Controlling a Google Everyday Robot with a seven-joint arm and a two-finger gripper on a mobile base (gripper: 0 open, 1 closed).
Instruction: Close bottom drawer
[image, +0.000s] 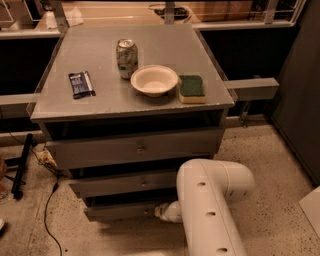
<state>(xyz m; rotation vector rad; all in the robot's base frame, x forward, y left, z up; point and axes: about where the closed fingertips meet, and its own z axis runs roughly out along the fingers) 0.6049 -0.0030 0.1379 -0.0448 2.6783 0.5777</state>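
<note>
The bottom drawer (117, 210) is found lowest in the bench (100, 106), near the floor, below the middle drawer (125, 183) and the top drawer (135, 149). A dark gap is seen above its front, so it is judged to stand a little way out, not fully home. The gripper (160, 210) is placed low at the right end of that front, at the tip of the white arm (210, 210), which reaches in from the near right. The closing push is therefore taken to be the step in hand, and the task is judged well along but not done. A straight push toward the far side is called for next, kept in line with the drawer's travel so that the box is not skewed, until the dark gap is shut. Whether the gripper is wide or narrow cannot be told, since most of it is hidden behind the arm; nor can contact with the drawer front be confirmed. The drawer's knob cannot be made out, its right end is covered by the arm, and the arm itself is cut off at the lower edge. On the bench top a can (126, 58), a bowl (154, 80), a sponge (192, 88) and a dark packet (81, 84) are left out of the work.
</note>
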